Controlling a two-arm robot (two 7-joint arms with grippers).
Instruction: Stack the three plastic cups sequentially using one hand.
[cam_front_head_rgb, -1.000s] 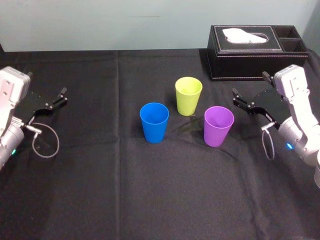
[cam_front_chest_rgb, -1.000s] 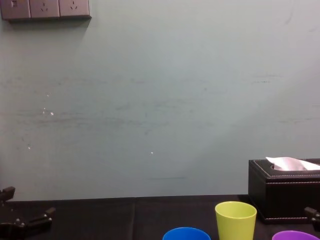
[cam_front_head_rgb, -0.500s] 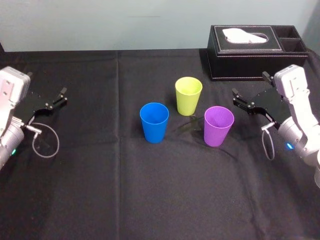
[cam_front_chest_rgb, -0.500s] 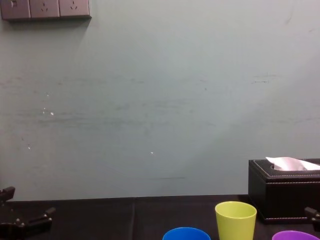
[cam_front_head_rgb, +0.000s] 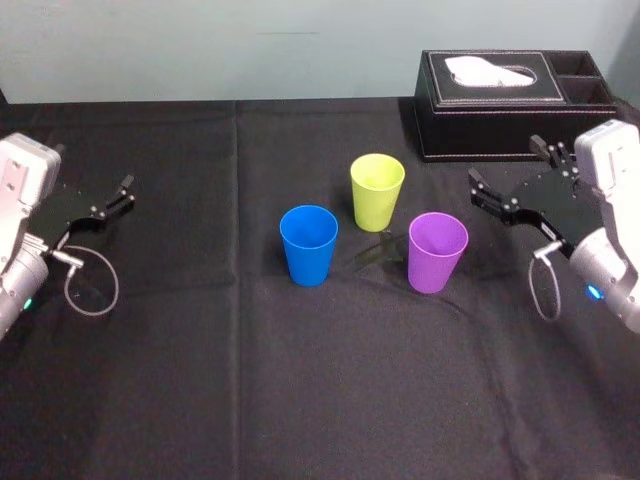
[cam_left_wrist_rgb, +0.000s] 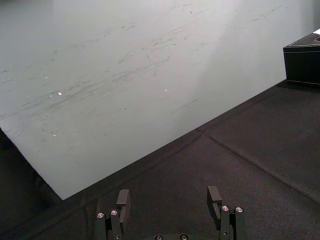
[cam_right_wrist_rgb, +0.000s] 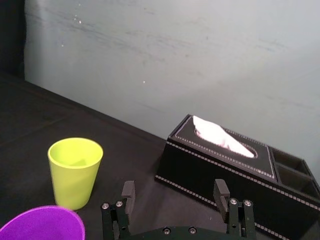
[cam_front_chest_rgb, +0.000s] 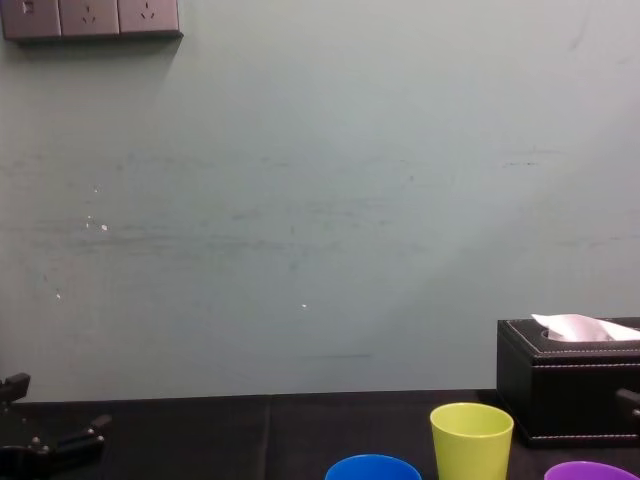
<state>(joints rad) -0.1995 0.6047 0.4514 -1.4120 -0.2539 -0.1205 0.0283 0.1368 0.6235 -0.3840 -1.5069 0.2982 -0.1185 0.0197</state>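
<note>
- A table (cam_front_head_rgb: 300, 400) covered in black cloth is seen in front of a pale wall.
- A black tissue box (cam_front_head_rgb: 480, 130) is placed at the far right of the table, with a white tissue showing in the slot on its top.
- The right gripper (cam_front_head_rgb: 503, 160) is held at the right side of the table, nearer than the tissue box and well to the right of the cups. Its black fingers are spread apart, nothing is held between them, and they are pointed left towards the cups.
- The left gripper (cam_front_head_rgb: 92, 165) is parked at the far left of the table, well apart from the cups. Its fingers are likewise apart and nothing is gripped.
- The three cups are set upright, mouths up, near the middle of the table, each standing alone and none touching another.
- The blue cup (cam_front_head_rgb: 308, 245) is found on the left of the group.
- The yellow-green cup (cam_front_head_rgb: 377, 192) is placed farthest back, between the other two.
- The purple cup (cam_front_head_rgb: 437, 252) is stood on the right, closest to the right gripper.
</note>
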